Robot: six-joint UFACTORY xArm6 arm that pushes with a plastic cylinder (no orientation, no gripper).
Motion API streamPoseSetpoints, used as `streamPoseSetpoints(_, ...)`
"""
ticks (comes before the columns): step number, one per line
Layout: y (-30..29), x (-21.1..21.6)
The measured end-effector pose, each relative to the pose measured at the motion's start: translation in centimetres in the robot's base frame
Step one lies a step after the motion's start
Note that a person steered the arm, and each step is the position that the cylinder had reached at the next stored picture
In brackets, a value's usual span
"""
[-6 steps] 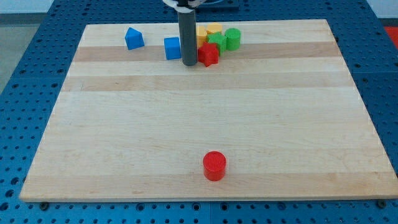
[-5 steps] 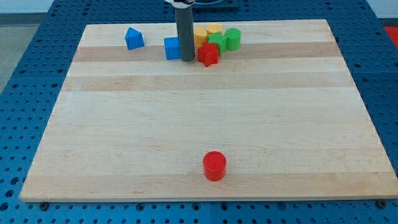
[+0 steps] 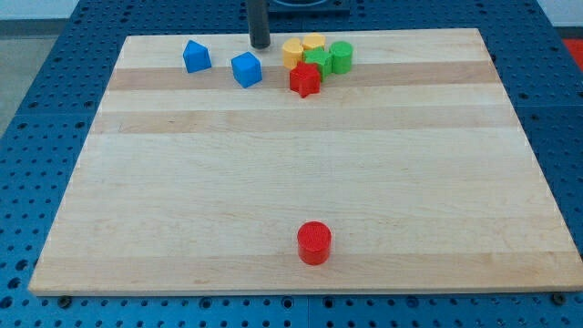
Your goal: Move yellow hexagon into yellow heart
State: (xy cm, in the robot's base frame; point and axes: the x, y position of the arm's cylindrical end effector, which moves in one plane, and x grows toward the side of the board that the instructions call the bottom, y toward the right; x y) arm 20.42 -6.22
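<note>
Two yellow blocks sit touching near the view's top centre. The left one [image 3: 292, 53] looks like the yellow heart and the right one [image 3: 313, 43] like the yellow hexagon, though their shapes are hard to make out. My tip [image 3: 260, 46] is at the board's top edge, left of the yellow pair and apart from it, just above and to the right of a blue cube [image 3: 246, 69].
A green block [image 3: 318, 62] and a green cylinder [image 3: 341, 56] press against the yellow pair's right and lower side. A red star-like block [image 3: 305, 80] lies just below them. Another blue block [image 3: 196, 56] is at top left. A red cylinder [image 3: 314, 242] is near the bottom centre.
My tip has moved toward the view's top, from between the blue cube and the red block to the top edge. The blue cube has shifted slightly left and turned.
</note>
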Motion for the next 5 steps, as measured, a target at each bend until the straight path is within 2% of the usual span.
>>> streamPoseSetpoints(3, 13.2, -0.9)
streamPoseSetpoints(5, 11.7, 0.4)
